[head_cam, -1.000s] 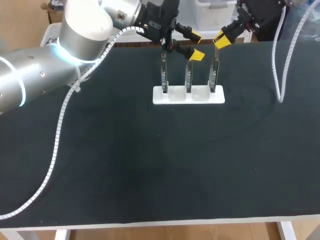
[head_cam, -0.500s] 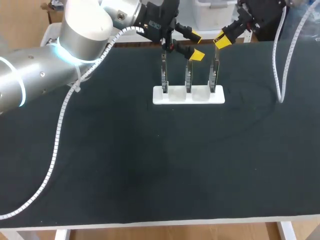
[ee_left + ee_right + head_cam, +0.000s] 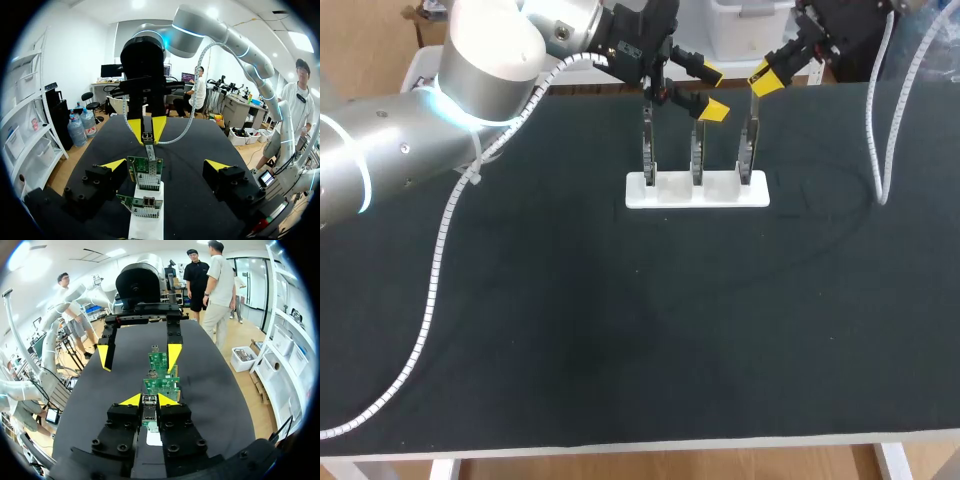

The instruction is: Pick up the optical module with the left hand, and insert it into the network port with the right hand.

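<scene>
Three upright green network cards stand in a white rack [image 3: 697, 196] at the table's far middle. My right gripper [image 3: 765, 78] is above the rightmost card [image 3: 747, 150], shut on the small metal optical module [image 3: 149, 409], which points down at that card's top edge. In the left wrist view the module [image 3: 147, 138] hangs between the right gripper's yellow fingertips [image 3: 134, 128], just behind the middle card [image 3: 145, 173]. My left gripper [image 3: 711, 91] is open wide above the middle card [image 3: 697, 150], holding nothing; its tips flank the cards [image 3: 165, 164].
The rack [image 3: 147, 222] is narrow and the cards [image 3: 160, 384] stand close together in one row. A white corrugated cable [image 3: 875, 120] hangs down onto the table to the right of the rack. Black cloth [image 3: 640, 320] covers the table.
</scene>
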Available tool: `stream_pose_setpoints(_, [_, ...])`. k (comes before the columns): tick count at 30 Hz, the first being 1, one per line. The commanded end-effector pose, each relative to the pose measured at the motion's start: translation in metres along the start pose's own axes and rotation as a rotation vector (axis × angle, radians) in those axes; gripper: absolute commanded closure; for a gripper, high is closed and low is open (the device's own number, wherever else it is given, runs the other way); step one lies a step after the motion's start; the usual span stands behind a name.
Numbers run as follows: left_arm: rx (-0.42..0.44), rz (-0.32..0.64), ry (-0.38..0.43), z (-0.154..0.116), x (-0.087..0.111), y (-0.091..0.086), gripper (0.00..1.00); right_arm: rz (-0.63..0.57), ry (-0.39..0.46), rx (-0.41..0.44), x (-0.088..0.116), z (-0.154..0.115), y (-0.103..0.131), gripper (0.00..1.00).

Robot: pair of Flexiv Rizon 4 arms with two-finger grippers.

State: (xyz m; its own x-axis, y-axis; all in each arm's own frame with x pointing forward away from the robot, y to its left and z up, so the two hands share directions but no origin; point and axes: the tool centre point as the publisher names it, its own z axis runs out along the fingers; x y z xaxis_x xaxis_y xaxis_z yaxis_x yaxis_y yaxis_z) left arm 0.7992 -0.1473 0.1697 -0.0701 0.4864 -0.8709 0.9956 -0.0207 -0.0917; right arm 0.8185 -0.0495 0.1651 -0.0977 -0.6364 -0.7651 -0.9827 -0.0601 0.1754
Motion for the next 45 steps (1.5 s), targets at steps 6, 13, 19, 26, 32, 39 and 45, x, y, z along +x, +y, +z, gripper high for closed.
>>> stream_pose_setpoints(6, [0.002, -0.001, 0.003, -0.0002, -0.0004, 0.0007, 0.0, -0.001, -0.002, -0.008, -0.0007, 0.0007, -0.0043, 1.0])
stream_pose_setpoints(13, [0.002, -0.001, 0.003, -0.0002, -0.0004, 0.0007, 0.0, 0.005, 0.0, -0.015, 0.0, 0.0041, -0.0012, 1.0])
stream_pose_setpoints(19, [0.002, -0.001, 0.003, -0.0002, -0.0004, 0.0007, 0.0, 0.009, -0.001, -0.018, 0.0013, 0.0044, 0.0009, 1.0])
stream_pose_setpoints(26, [0.002, -0.001, 0.003, -0.0002, -0.0004, 0.0007, 0.0, 0.01, 0.005, -0.013, 0.0033, 0.0035, 0.0013, 1.0])
stream_pose_setpoints(32, [0.002, -0.001, 0.003, -0.0002, -0.0004, 0.0007, 0.0, -0.009, 0.031, -0.011, 0.0043, 0.0033, 0.003, 1.0])
stream_pose_setpoints(39, [0.002, -0.001, 0.003, -0.0002, -0.0004, 0.0007, 0.0, -0.003, 0.025, -0.016, 0.0039, 0.004, 0.0043, 1.0])
stream_pose_setpoints(45, [0.002, -0.001, 0.003, -0.0002, -0.0004, 0.0007, 0.0, -0.005, 0.024, -0.015, 0.0034, 0.004, 0.0041, 1.0])
